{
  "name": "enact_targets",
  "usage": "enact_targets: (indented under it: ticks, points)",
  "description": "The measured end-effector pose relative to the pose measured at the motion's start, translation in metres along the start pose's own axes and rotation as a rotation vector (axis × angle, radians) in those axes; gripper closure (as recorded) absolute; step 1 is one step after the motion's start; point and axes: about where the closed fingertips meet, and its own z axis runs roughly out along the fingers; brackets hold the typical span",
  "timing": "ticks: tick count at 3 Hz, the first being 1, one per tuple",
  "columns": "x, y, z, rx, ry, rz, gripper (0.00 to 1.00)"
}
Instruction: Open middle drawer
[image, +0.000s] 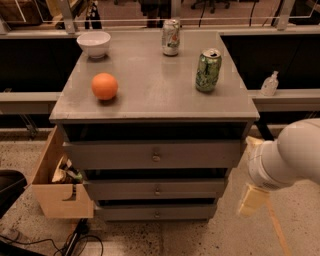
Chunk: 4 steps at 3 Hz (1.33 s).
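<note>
Warm, fairly dim indoor light falls from above onto the grey worktop (160, 100), which carries a soft pale sheen across its middle. The orange (104, 86) and the green can (208, 70) cast short, faint shadows at their bases. Deep shade fills the gap above the middle drawer (157, 190), whose front looks dimmer than the worktop. The pincer (252, 199), low at right near that drawer's end, shows pale cream against the darker speckled floor (200, 240)
</note>
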Motion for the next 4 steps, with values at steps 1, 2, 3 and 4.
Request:
enact_targets:
  ticks: [1, 2, 3, 4]
  points:
    - [-0.004, 0.012, 0.051, -0.009, -0.067, 0.000, 0.00]
    - [-0.004, 0.013, 0.051, -0.009, -0.066, 0.000, 0.00]
    - [-0.011, 0.022, 0.059, -0.005, -0.046, -0.011, 0.00]
    - [-0.033, 0.053, 0.079, 0.004, -0.033, -0.049, 0.00]
